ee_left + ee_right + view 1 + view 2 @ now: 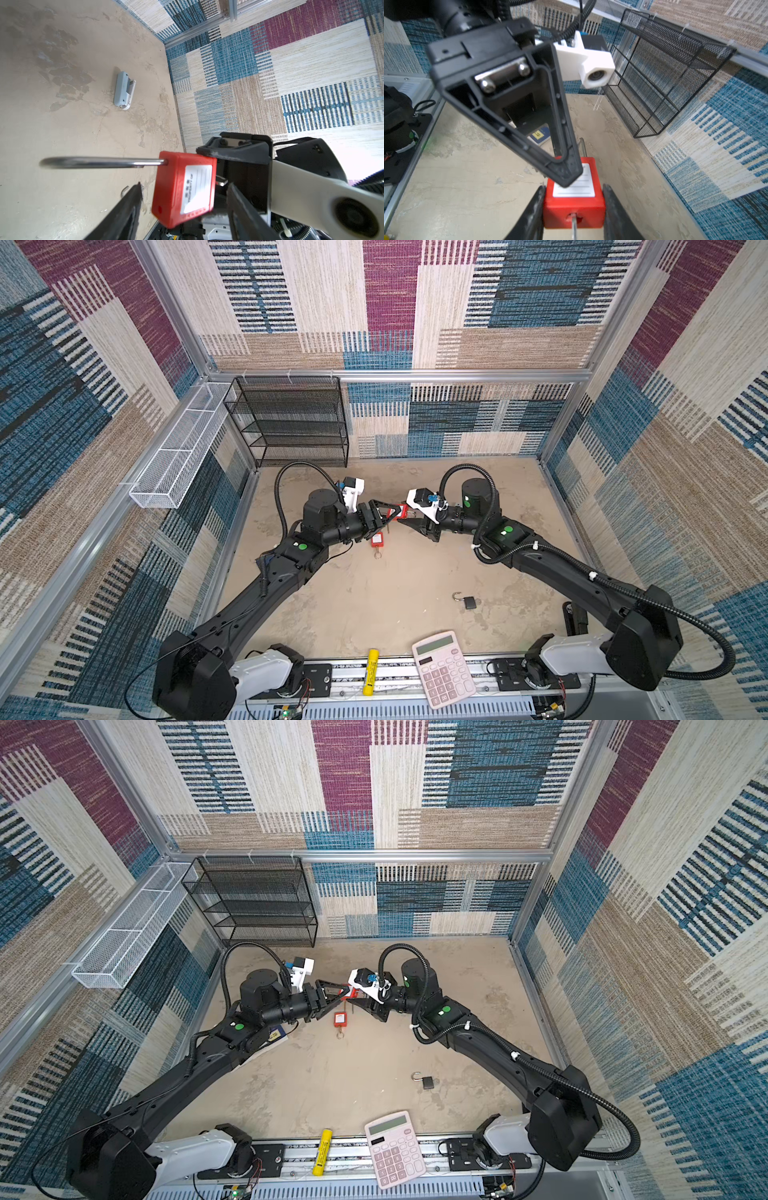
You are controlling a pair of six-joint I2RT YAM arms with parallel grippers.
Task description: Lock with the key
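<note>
Two grippers meet over the tabletop's (374,614) middle, nearer its far edge. Jaws of the right gripper (574,187) clamp the red padlock (588,207) by its sides, probably steadying it, with what looks like the key (574,226) in its keyhole. Jaws of the left gripper (183,185) flank it, open.

black arms (249,605) — white bases (262,672), green dots (302,546), ribbed cables (688,616), triangular black fingers (564,170)
</note>
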